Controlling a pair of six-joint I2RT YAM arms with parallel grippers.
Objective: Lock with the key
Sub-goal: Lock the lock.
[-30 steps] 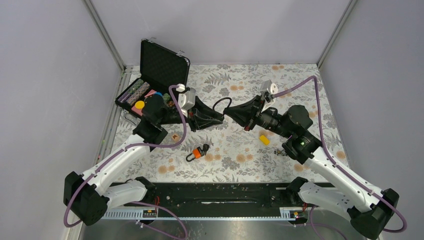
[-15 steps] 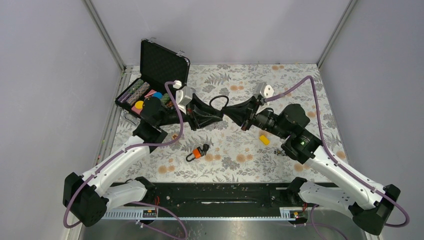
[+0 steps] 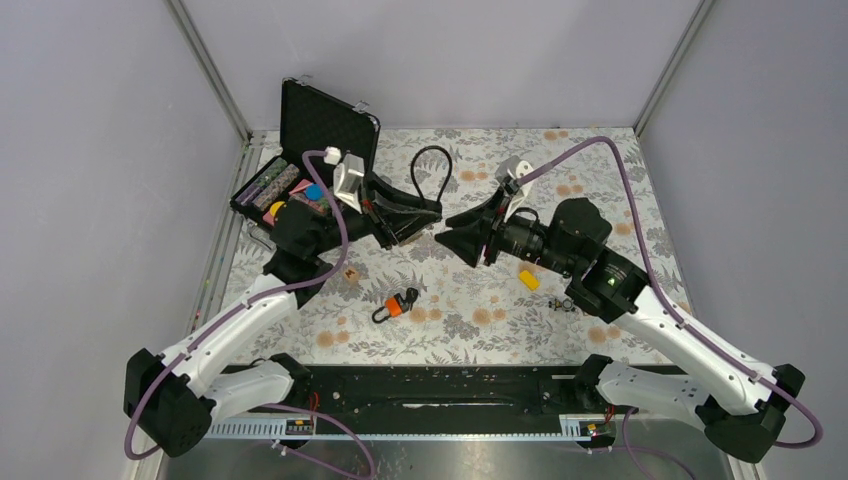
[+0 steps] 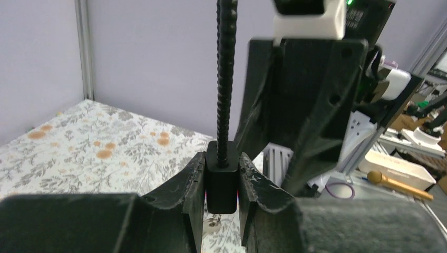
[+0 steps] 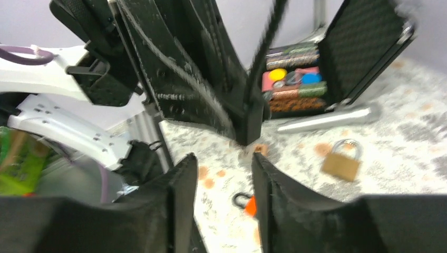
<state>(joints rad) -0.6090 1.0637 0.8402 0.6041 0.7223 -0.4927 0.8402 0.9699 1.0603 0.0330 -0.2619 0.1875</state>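
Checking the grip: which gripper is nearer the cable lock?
Left. The left gripper is shut on the cable lock. The right gripper is open, facing it from just short and not touching it.

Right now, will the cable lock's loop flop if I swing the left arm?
The loop rises in a smooth arch, so probably springy, not limp. The lock body is pinched only at its sides, so it might pivot.

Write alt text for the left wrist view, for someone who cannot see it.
The left gripper clamps a small black block, its ribbed black cable rising straight up out of frame. The right gripper looms close behind, over a floral tablecloth.
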